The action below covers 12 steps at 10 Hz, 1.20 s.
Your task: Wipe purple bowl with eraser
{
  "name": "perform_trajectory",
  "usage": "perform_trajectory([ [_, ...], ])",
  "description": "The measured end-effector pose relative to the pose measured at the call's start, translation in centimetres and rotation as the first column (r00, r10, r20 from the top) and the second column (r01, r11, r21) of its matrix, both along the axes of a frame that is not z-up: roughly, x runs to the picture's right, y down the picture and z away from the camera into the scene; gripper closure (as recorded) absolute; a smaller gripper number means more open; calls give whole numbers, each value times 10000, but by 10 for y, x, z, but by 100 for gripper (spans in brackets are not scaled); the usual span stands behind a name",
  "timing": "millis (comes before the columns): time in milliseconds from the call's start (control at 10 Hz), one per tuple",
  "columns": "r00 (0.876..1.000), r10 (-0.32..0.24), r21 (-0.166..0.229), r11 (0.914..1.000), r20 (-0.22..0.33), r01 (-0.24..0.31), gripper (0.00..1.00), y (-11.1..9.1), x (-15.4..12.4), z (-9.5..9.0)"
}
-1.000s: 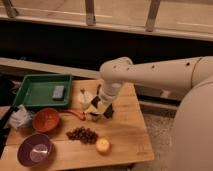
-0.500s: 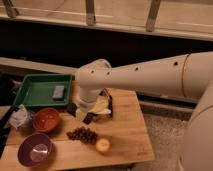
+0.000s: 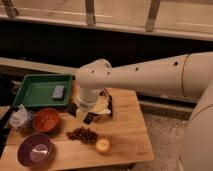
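As the arm has swung toward the purple bowl (image 3: 35,150), the gripper (image 3: 82,113) hangs closed, apparently empty, over the counter (image 3: 125,145); the eraser (image 3: 109,104) lies beyond it, ungrasped.

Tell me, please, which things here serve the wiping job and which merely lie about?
Job: round dark-purple bowl; gripper above the wooden table's middle, fingers shut; black eraser, not clearly visible.
Lying about: orange-red bowl; green tray; grey block; dark grape bunch; round yellow fruit.

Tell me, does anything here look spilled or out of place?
Nothing is spilled or broken. The purple bowl and orange-red bowl sit upright. The grapes lie loose on the table, just in front of the gripper.
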<state>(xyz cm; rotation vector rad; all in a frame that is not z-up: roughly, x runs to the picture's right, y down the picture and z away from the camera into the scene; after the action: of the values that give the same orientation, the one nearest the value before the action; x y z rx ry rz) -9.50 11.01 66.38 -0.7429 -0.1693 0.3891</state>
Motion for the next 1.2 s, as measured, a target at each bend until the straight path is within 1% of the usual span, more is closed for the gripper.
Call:
perform_trajectory([
  [100,9991,-306,-100,9995,299,309,100,6,-9,2],
  [200,9960,-638,-145,9978,619,648,100,12,-24,1],
  [300,9899,-1043,-133,9943,958,1060,100,19,-43,-2],
  [400,9807,-1447,-74,9891,1312,1470,100,27,-63,-7],
  [500,9632,-1977,51,9798,1823,2001,100,38,-91,-15],
  [600,9460,-2373,187,9708,2210,2392,100,46,-111,-21],
  [800,9058,-3111,487,9493,2876,3105,100,60,-145,-33],
  [900,8762,-3527,671,9340,3285,3508,100,69,-167,-40],
  [1000,8588,-3754,782,9247,3486,3725,100,74,-178,-43],
  [1100,8329,-4066,957,9109,3755,4015,100,80,-195,-47],
  [1200,8104,-4307,1095,8990,3971,4241,100,85,-211,-50],
])
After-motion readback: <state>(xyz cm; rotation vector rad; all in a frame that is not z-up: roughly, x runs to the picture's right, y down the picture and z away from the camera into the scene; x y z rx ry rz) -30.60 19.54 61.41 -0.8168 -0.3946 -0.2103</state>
